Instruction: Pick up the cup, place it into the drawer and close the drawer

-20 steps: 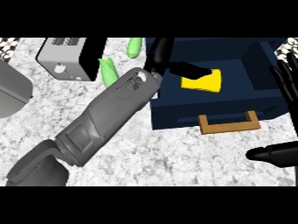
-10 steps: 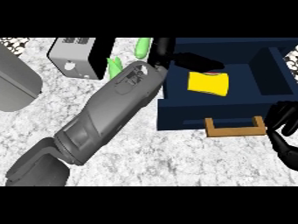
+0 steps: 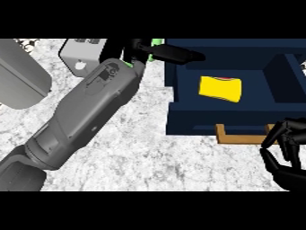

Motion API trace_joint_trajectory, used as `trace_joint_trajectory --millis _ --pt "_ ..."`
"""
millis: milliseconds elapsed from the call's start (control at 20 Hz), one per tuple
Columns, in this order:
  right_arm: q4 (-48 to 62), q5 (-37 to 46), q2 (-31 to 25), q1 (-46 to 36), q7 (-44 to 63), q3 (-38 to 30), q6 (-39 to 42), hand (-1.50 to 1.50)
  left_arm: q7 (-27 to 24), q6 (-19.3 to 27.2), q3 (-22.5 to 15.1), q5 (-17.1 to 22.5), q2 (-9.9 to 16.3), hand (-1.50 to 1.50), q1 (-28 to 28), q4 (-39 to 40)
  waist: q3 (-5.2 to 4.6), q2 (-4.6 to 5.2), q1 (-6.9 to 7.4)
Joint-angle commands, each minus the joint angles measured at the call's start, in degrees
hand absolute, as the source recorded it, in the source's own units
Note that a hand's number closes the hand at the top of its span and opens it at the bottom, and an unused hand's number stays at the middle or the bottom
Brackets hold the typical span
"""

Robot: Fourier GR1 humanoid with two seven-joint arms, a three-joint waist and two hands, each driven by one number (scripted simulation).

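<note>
The yellow cup (image 3: 221, 88) lies inside the open dark blue drawer (image 3: 181, 117), apart from both hands. My left hand (image 3: 144, 50) is at the drawer's far left corner. It is open, with straight fingers (image 3: 180, 55) stretched over the back rim and nothing in them. My right hand (image 3: 295, 152) is at the lower right, just in front of the drawer. Its fingers are curled at the right end of the wooden handle (image 3: 238, 136), and I see nothing held in them.
A grey toaster-like box (image 3: 81, 57) stands behind my left forearm (image 3: 82, 112). A large grey appliance (image 3: 13, 76) fills the far left. A green object (image 3: 157, 42) shows partly behind the left hand. Speckled counter (image 3: 155, 157) lies in front of the drawer.
The left hand has drawn back from the cup toward the drawer's far left corner. The right hand came down from the right edge to the handle, its fingers curling.
</note>
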Motion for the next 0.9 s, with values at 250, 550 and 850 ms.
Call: trace_joint_trajectory --millis 250,550,850 --pt "6.3 16.1 2.6 -5.2 1.0 5.6 -7.0 1.5 5.1 -1.3 2.0 0.1 10.5 -1.5 14.4 -19.2 0.0 -0.02 1.63" --pt "15.5 29.9 0.6 -9.8 -3.6 12.9 -9.3 1.5 3.0 -5.9 5.0 1.2 15.4 -1.5 23.0 -24.3 -0.03 0.27 2.23" --pt "29.5 44.3 1.7 -15.4 -4.8 19.7 -15.7 1.5 3.7 -9.4 7.0 2.3 19.7 -1.5 29.3 -29.5 0.0 0.48 2.64"
